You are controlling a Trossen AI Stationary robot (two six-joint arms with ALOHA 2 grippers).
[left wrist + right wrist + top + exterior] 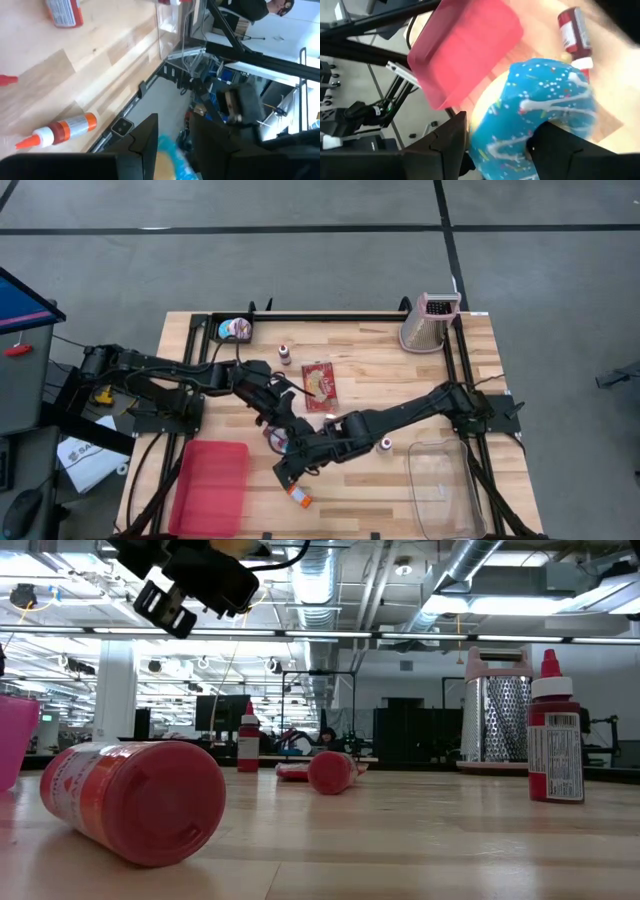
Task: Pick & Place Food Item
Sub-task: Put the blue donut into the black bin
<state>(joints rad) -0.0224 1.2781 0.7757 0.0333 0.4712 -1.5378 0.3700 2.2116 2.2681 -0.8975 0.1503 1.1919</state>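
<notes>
From above, the left gripper (pixel 283 423) and right gripper (pixel 290 463) meet near the table's middle, beside the red tray (pixel 211 485), but the food between them is hidden there. The right wrist view supplies it — a blue-iced doughnut (pixel 535 117) sits between the right arm's dark fingers (pixel 447 145), which stand apart around it. The left wrist view shows a blue-and-cream edge (pixel 167 160) clamped between the left fingers (pixel 145 145), so the left pincer grips the doughnut. There too the orange-capped bottle (pixel 62 130) lies clearly on the wood.

Crowded centre, open near edge
The table's middle is blocked by both arms; bare wood (pixel 370 495) is left between red tray (pixel 210 485) and clear bin (pixel 445 490).
</notes>
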